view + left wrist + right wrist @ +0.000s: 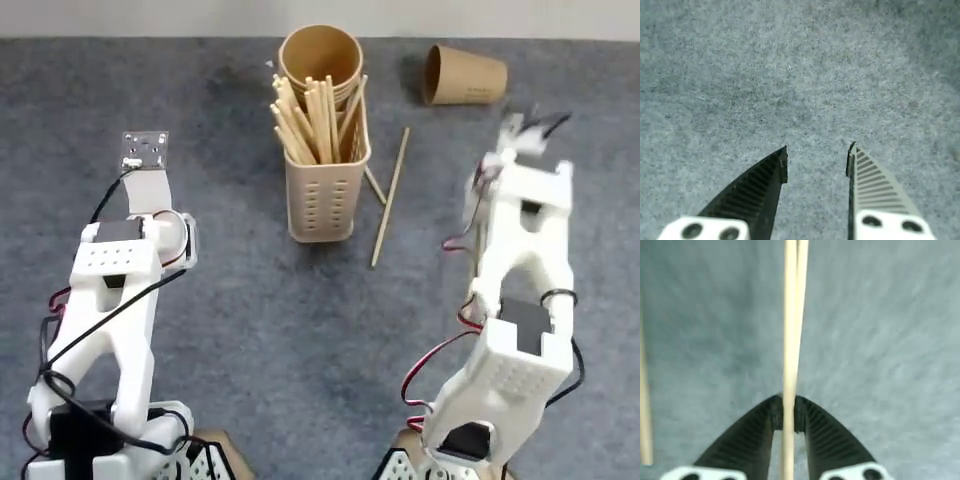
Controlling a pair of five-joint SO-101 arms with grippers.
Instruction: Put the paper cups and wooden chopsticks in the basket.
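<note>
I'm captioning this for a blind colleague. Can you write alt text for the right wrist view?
The right claw is shut on two chopsticks, which run straight out from it above grey carpet. Another chopstick is farther off to one side.

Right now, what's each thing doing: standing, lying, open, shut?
basket: upright, packed with chopsticks
nested cups: upright, at the basket's far end
lone cup: on its side
loose chopstick: flat beside the basket
left hand: open, empty
right hand: shut on held chopsticks
</note>
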